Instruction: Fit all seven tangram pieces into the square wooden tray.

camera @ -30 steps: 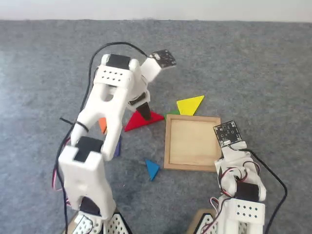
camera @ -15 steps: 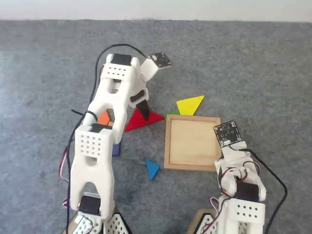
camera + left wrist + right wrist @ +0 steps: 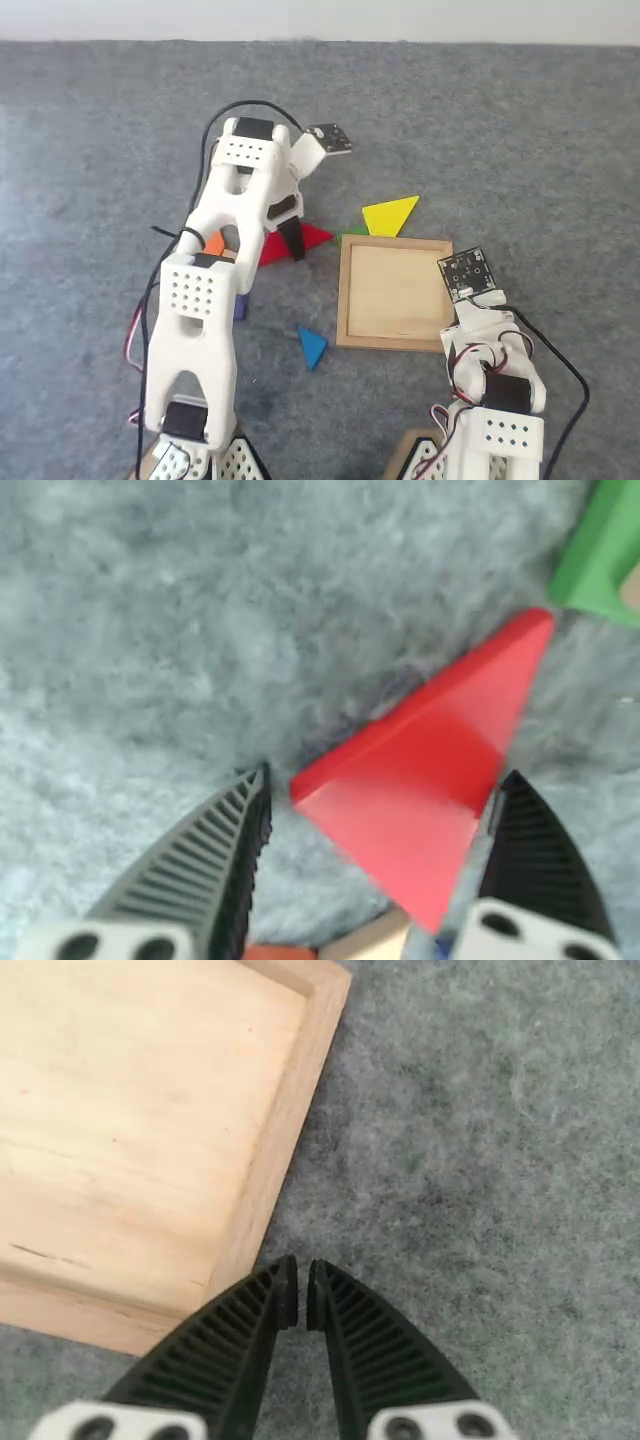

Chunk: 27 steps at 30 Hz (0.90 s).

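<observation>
The red triangle (image 3: 420, 780) lies flat on the grey carpet, just left of the square wooden tray (image 3: 343, 290). My left gripper (image 3: 385, 780) is open and low over it, one finger on each side of the piece. From above, that gripper (image 3: 291, 238) covers the middle of the red triangle (image 3: 316, 237). The tray holds no pieces. My right gripper (image 3: 300, 1265) is shut on nothing, hovering over the carpet beside the tray's rim (image 3: 290, 1110) at its near right corner.
A yellow triangle (image 3: 390, 215) and a green piece (image 3: 352, 233) lie along the tray's far edge. A small blue triangle (image 3: 313, 347) sits near its front left corner. Orange (image 3: 214, 242) and purple (image 3: 240, 305) pieces peek from under the left arm.
The left arm has swung in and dropped its gripper toward the carpet, so its fingers now straddle the red triangle. The right arm and the pieces have not moved.
</observation>
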Motion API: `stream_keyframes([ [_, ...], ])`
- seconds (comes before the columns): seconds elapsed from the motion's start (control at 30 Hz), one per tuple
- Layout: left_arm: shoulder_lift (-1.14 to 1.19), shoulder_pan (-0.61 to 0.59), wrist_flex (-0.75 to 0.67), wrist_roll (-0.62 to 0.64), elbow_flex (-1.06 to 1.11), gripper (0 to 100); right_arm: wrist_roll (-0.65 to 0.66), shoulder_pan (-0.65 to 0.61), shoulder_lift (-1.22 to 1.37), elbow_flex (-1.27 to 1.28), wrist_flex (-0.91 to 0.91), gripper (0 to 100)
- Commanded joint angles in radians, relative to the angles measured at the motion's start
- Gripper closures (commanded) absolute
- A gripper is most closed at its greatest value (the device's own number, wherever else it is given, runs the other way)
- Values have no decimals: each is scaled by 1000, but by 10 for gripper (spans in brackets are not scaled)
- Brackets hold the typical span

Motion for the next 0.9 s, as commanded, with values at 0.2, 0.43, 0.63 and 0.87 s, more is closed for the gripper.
stream_keyframes([
  [0.2, -12, 80, -20, 43, 74, 712, -3, 1, -10, 17, -19, 959],
  [0.43, -14, 101, 29, 38, 79, 892, -3, 1, -10, 17, -19, 959],
  [0.63, -15, 120, 97, 41, 73, 943, -3, 1, -10, 17, -19, 959],
  [0.87, -112, 160, 161, 74, 81, 956, -3, 1, -10, 17, -19, 959],
])
